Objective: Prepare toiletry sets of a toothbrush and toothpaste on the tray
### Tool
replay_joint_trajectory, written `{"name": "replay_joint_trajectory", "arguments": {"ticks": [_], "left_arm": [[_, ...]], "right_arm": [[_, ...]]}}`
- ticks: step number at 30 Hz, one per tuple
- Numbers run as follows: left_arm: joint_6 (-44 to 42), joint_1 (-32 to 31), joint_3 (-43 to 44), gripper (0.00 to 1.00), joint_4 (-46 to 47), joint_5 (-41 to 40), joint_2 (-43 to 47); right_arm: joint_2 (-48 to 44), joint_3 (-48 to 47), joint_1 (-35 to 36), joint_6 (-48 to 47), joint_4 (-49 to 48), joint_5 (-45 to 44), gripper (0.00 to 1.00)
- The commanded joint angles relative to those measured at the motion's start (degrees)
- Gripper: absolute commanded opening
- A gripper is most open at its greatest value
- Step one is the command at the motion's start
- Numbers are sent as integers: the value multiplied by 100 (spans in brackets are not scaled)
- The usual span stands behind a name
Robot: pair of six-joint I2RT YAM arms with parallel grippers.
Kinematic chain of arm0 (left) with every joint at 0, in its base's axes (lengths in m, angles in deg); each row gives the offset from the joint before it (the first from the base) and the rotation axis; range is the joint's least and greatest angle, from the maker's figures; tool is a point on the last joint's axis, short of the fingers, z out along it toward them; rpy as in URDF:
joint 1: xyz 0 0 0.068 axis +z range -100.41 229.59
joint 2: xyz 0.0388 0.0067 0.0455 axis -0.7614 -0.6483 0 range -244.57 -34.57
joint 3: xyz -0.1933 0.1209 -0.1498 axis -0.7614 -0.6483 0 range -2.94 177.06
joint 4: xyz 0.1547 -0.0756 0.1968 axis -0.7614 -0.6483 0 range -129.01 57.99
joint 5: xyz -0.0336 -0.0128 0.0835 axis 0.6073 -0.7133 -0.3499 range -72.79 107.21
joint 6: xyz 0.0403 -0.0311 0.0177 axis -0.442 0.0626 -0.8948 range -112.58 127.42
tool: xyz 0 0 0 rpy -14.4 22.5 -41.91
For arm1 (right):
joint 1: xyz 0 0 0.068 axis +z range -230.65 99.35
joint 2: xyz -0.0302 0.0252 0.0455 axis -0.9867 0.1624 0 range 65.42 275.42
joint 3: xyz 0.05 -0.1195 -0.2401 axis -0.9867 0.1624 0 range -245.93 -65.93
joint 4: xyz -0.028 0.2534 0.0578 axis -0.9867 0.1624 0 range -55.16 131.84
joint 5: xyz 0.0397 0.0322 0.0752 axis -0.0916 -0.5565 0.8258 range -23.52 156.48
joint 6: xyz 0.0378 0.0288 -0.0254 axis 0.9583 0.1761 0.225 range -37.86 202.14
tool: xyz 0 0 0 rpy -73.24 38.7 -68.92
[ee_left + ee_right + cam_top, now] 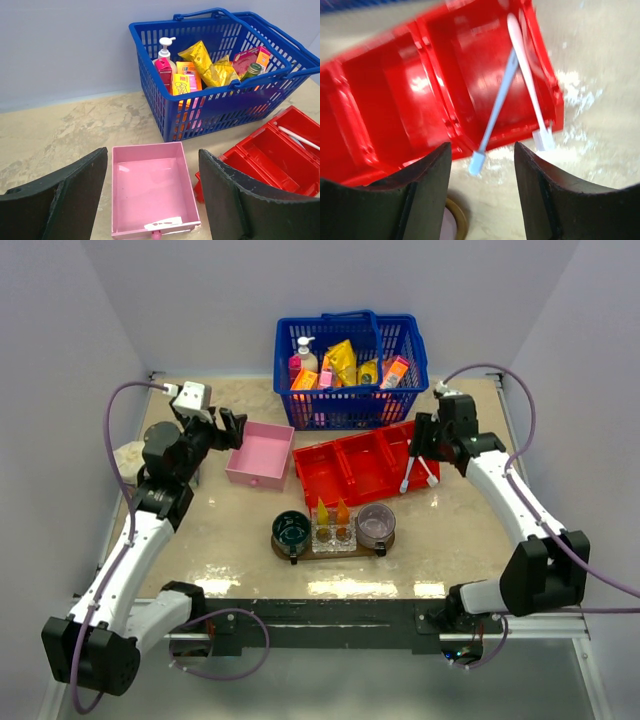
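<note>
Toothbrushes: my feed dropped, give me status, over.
Left pincer open near pink box; right pincer open over red bin. Two toothbrushes crossed in its end compartment, none on tray. Toothpaste tubes on tray.

White arms (130, 550) with black joints, looping purple cables (112, 430), black textured claws (152, 195).

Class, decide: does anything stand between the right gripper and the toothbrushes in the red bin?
Nothing visible does: the right gripper hangs open over the two toothbrushes, whose heads overhang the red bin's rim.
</note>
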Motion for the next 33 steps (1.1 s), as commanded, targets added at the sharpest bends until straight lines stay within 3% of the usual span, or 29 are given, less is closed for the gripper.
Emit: {"name": "replay_joint_trajectory", "arguments": {"ticks": [1,5,11,18,27,33], "left_arm": [[-118,35,9,77,243,-101,-6],[-118,35,1,77,235,-75,-42],[-118,35,9,77,226,13,-112],[-127,35,1,77,235,13,-121],[-65,35,1,77,243,119,-217],[-65,35,1,77,243,110,-217]], "right_arm": [[-335,653,129,75,-415,-202,55],[-186,814,463,93,-416,-693,55],[-10,822,692,216,-451,-764,53],[-334,1051,1026,287,66,-1370,55],[-1090,1367,1254,647,779,-1125,56],[-968,1552,1659,858,885,-1352,57]]}}
